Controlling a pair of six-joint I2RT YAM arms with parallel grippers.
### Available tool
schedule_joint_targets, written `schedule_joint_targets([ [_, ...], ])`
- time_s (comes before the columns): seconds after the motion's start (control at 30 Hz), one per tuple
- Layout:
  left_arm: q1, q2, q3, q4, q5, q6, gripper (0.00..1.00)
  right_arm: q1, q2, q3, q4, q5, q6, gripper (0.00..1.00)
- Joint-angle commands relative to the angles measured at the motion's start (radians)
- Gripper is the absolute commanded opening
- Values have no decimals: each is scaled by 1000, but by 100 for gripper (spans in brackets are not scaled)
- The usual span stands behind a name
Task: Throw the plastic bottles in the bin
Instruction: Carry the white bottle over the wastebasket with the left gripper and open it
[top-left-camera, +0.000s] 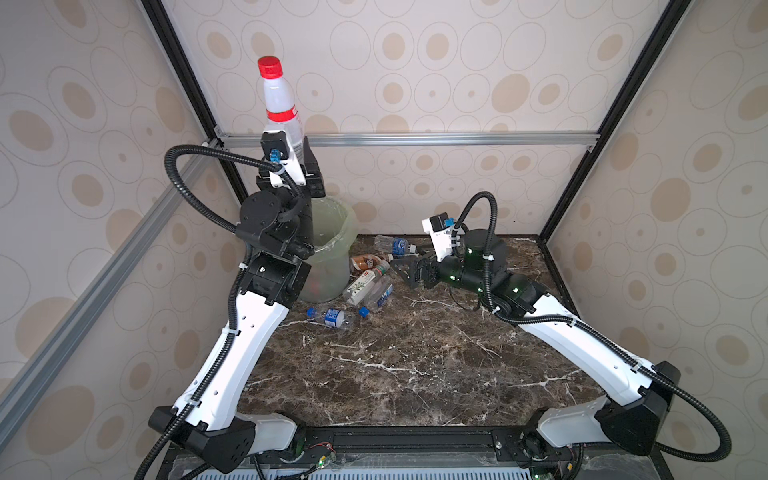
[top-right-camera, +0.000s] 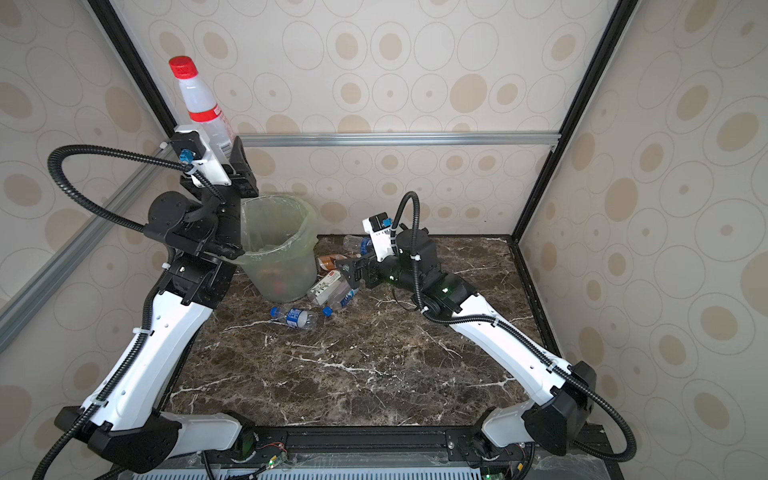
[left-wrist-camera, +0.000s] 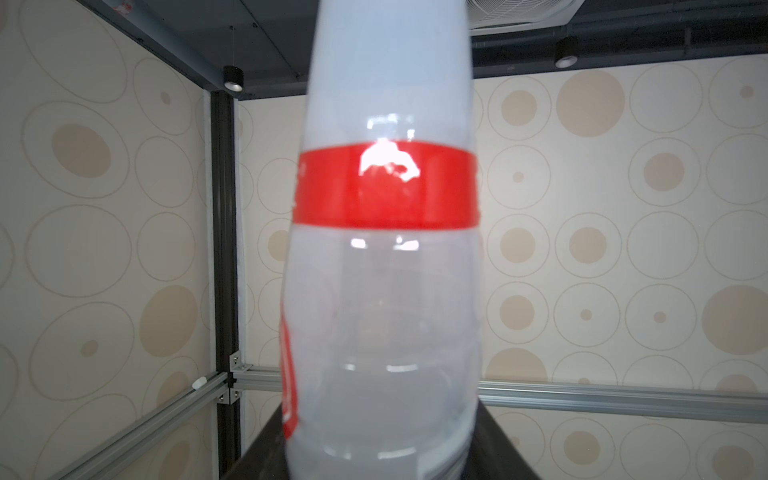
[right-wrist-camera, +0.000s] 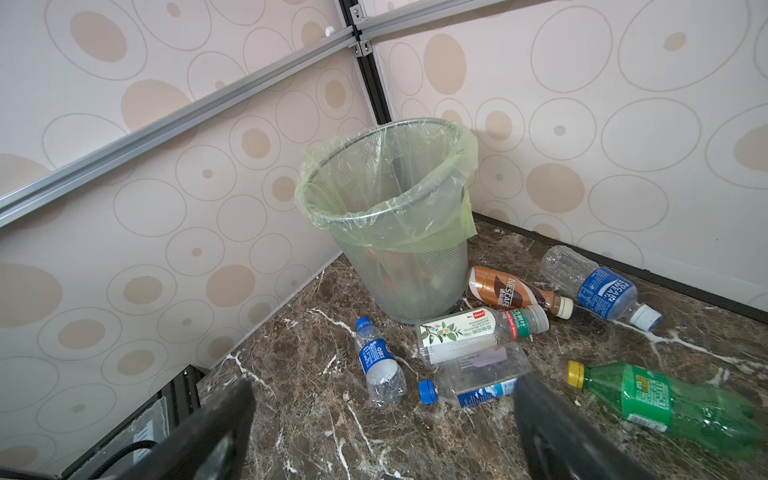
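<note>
So my left gripper (top-left-camera: 296, 151) is clamping the red-capped bottle (top-left-camera: 279, 97) upright high above the bin (top-left-camera: 332, 266) in the bench's (top-left-camera: 415, 353) far left corner, while my right gripper (top-left-camera: 403, 274) is hanging wide open over the loose bottles (top-left-camera: 365, 284) lying beside it.

Brown marble tabletop (top-left-camera: 415, 365), lined bin (right-wrist-camera: 415, 274) standing nr far-left corner, six plastic bottles (right-wrist-camera: 461, 334) lying beside it, one green.
</note>
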Motion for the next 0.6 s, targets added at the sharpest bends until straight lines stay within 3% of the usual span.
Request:
schedule_joint_targets([
  [0.0, 53, 32, 31, 17, 37, -12, 52, 7, 15, 33, 3, 7, -7, 100],
  [0.23, 238, 156, -57, -158, 153, -289, 54, 7, 10, 23, -1, 2, -1, 100],
  [0.3, 259, 212, -23, -301, 176, -354, 64, 6, 2, 16, -2, 6, -3, 100],
  [0.33, 259, 227, -17, -352, 181, -370, 77, 7, -5, 12, -5, 8, -5, 100],
  [0.43, 259, 188, -84, -340, 227, -391, 98, 6, -22, -6, -3, 21, -11, 100],
  [0.57, 259, 153, -57, -362, 249, -403, 99, 6, -14, -3, -1, 16, -8, 100],
])
